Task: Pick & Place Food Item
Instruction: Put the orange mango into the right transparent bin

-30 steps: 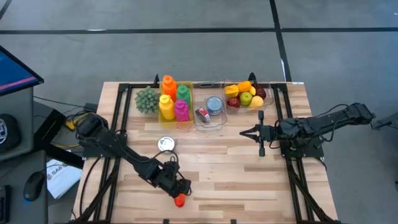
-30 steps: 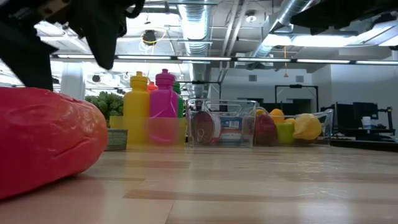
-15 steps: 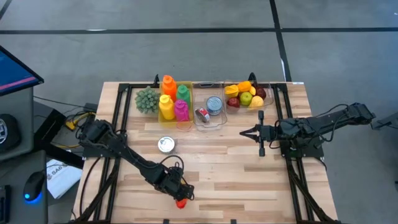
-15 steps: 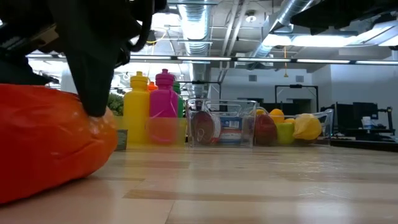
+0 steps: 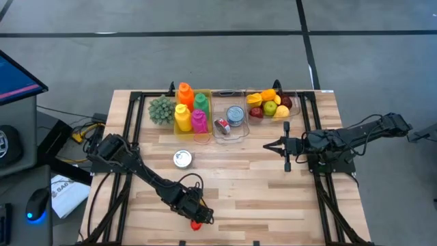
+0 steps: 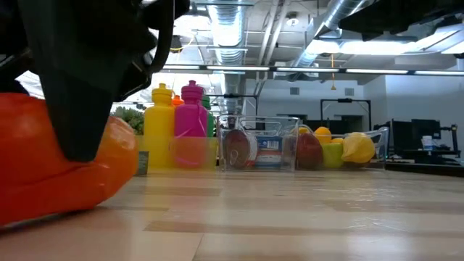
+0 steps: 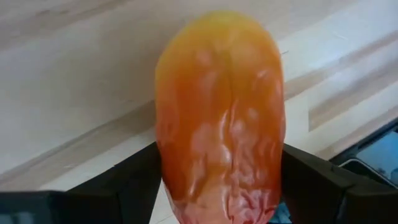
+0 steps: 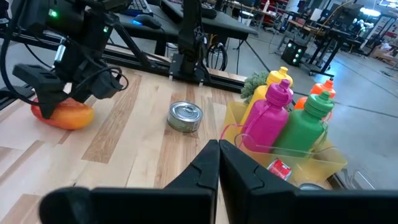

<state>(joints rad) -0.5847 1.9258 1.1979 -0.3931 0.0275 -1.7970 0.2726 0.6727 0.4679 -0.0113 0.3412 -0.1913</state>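
High view, left gripper [image 5: 196, 220] low, jaws astride orange-red fruit [image 5: 196, 224], right gripper [image 5: 268, 145] jaws pressed together.

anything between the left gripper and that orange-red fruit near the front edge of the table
Nothing visible. The left gripper is already down over the orange-red fruit, with a dark finger on each side of it and only bare table around.
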